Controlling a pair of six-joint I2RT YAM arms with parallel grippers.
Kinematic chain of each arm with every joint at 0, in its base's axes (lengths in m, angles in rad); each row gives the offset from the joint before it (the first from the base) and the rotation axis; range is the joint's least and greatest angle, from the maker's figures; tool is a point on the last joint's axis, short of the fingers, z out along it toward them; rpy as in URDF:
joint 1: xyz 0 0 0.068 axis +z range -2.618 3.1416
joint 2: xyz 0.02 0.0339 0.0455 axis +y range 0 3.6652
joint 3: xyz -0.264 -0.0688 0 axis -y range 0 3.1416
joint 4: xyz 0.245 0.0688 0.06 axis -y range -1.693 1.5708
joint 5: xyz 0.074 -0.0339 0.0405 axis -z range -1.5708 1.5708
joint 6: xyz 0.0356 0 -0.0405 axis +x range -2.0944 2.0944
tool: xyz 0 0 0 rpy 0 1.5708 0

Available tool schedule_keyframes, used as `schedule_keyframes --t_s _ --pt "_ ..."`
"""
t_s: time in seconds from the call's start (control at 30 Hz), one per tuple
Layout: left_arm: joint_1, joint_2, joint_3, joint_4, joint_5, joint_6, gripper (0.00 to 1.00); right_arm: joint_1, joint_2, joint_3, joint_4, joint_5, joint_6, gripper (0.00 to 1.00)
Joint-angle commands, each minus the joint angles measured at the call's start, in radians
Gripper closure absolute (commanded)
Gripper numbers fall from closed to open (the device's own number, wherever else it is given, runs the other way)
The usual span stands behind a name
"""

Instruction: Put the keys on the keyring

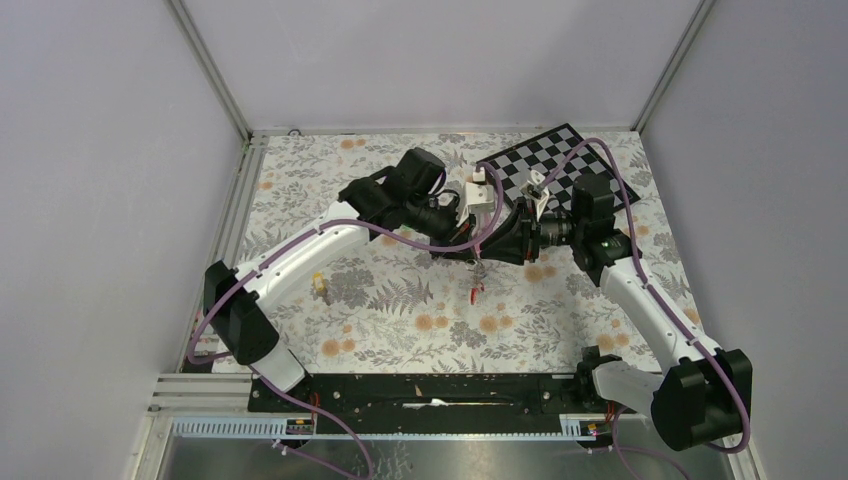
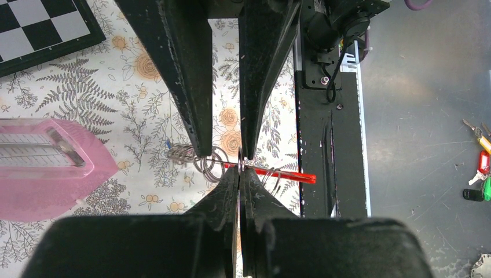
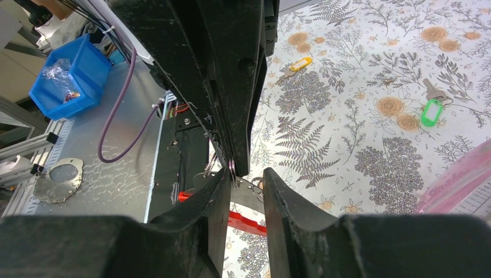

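Note:
My two grippers meet above the middle of the table. The left gripper (image 2: pixel 240 169) is shut on a thin metal ring seen edge-on. From that ring hangs the keyring, its red bar (image 2: pixel 289 174) beside the tips with several wire rings (image 2: pixel 202 160). The red part (image 1: pixel 477 288) dangles below both grippers. My right gripper (image 3: pixel 248 172) stands open around the same spot, gripping nothing, the red bar (image 3: pixel 246 222) below it. A yellow-tagged key (image 3: pixel 298 63) and a green-tagged key (image 3: pixel 431 110) lie on the flowered cloth.
A pink metronome-shaped pyramid (image 2: pixel 46 168) stands close beside the grippers. A checkerboard (image 1: pixel 555 165) lies at the back right. The black base rail (image 2: pixel 330 150) runs along the near edge. Off the table are a blue bin (image 3: pixel 72 75) and loose tagged keys (image 2: pixel 480 165).

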Motion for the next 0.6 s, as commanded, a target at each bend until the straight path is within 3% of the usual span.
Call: schedule_keyframes --t_s 0.0,0.3,0.57 --pt "-0.006 0.002 0.058 0.015 0.005 0.012 1.00 0.015 -0.005 0.005 0.018 -0.012 -0.013 0.67" --pt "-0.006 0.017 0.070 0.028 0.002 -0.011 1.00 0.029 0.002 0.001 0.026 -0.015 -0.003 0.71" --pt "-0.006 0.011 0.063 0.038 0.001 -0.017 1.00 0.031 0.000 -0.003 0.029 -0.008 -0.002 0.89"
